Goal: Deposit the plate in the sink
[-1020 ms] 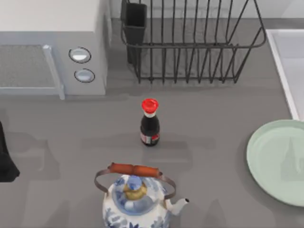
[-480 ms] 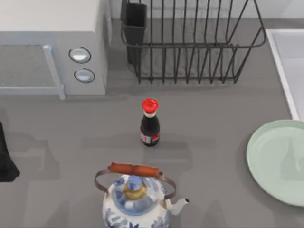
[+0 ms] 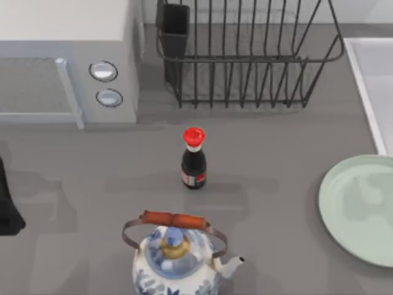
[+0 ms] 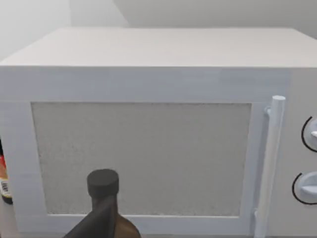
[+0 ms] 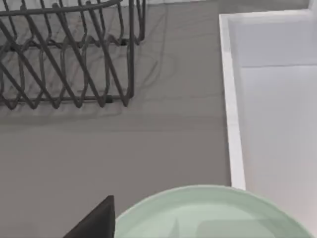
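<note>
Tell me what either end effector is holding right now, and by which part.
Nothing is held. The plate lies flat on the counter beside the sink, with no fingers on it.
</note>
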You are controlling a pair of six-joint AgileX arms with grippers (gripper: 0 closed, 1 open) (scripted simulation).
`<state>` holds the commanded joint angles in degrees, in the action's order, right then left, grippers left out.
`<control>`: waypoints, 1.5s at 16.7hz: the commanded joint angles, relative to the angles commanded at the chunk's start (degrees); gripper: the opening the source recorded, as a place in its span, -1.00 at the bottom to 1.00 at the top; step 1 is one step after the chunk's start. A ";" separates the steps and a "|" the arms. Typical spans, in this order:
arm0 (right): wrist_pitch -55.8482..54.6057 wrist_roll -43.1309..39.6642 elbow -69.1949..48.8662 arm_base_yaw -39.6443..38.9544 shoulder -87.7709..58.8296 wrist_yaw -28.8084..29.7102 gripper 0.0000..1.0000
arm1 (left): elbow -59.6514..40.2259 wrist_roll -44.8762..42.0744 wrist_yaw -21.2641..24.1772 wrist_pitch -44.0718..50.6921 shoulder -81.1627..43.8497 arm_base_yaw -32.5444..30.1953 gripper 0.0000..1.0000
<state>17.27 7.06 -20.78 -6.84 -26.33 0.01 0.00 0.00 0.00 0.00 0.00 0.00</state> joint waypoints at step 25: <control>41.99 18.10 -51.72 -17.33 -77.02 0.01 1.00 | 0.00 0.00 0.00 0.00 0.00 0.00 1.00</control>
<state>59.26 25.15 -72.50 -24.17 -103.35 0.01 0.00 0.00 0.00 0.00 0.00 0.00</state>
